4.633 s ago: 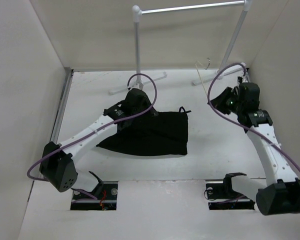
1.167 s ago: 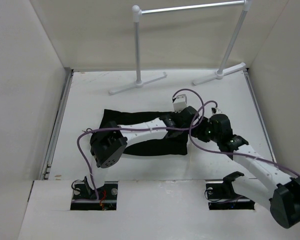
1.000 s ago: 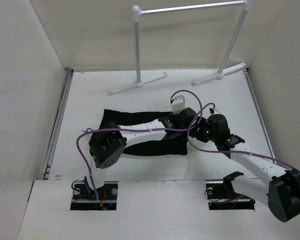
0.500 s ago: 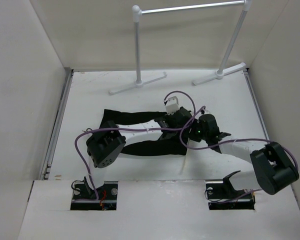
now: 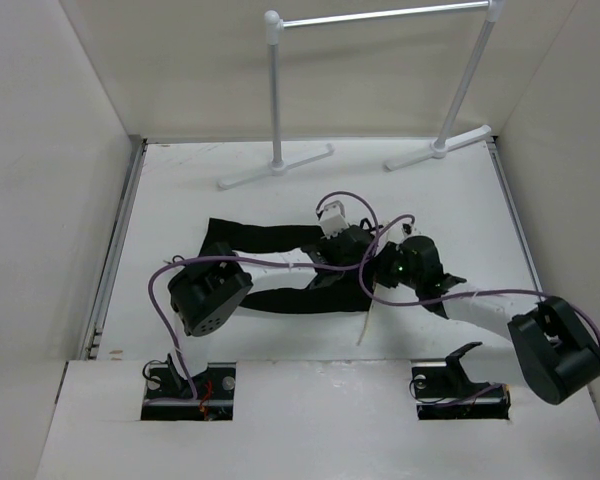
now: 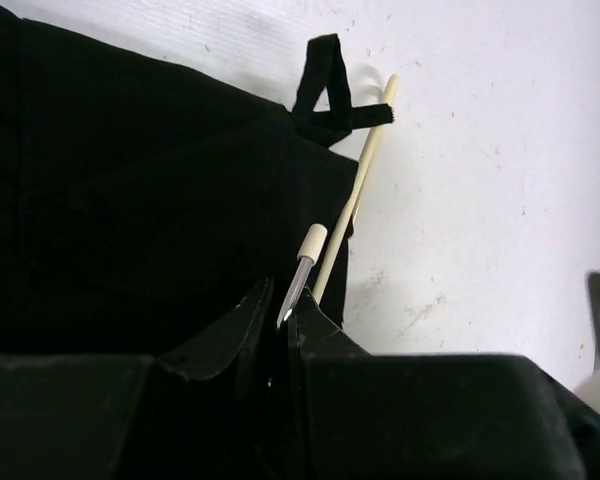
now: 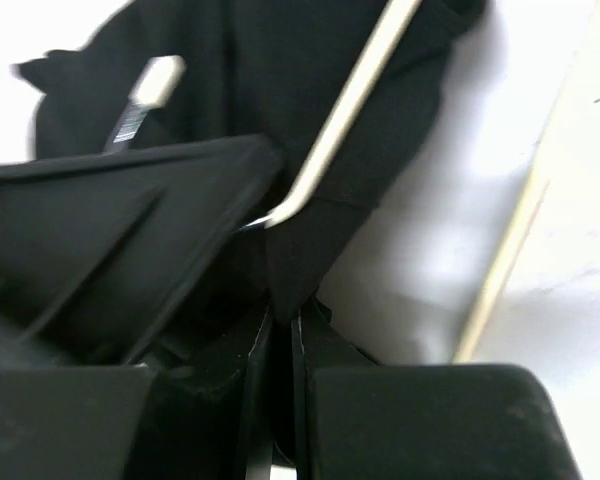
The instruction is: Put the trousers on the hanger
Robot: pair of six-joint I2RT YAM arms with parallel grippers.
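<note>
The black trousers (image 5: 252,237) lie bunched on the white table, with the drawstring loop (image 6: 325,90) at their edge. A thin cream hanger (image 5: 366,320) rests at their right edge, its bar (image 6: 364,175) partly under the cloth. My left gripper (image 5: 342,246) reaches across the trousers, and in its wrist view the left gripper (image 6: 283,300) is shut on the hanger's metal hook (image 6: 298,283). Just to its right sits my right gripper (image 5: 381,268). The wrist view shows the right gripper (image 7: 283,310) shut on a fold of the trousers (image 7: 300,245), beside the hanger's bars (image 7: 345,110).
A white-and-silver rail stand (image 5: 276,95) stands at the back, its feet (image 5: 276,165) on the table and its top bar (image 5: 380,14) high above. White walls close in the left, the right and the back. Purple cables loop over both wrists.
Both grippers have come close together. The right gripper has closed on the trousers' edge. The trousers' right side is more gathered, and the hanger's bar now sticks out toward the front.
</note>
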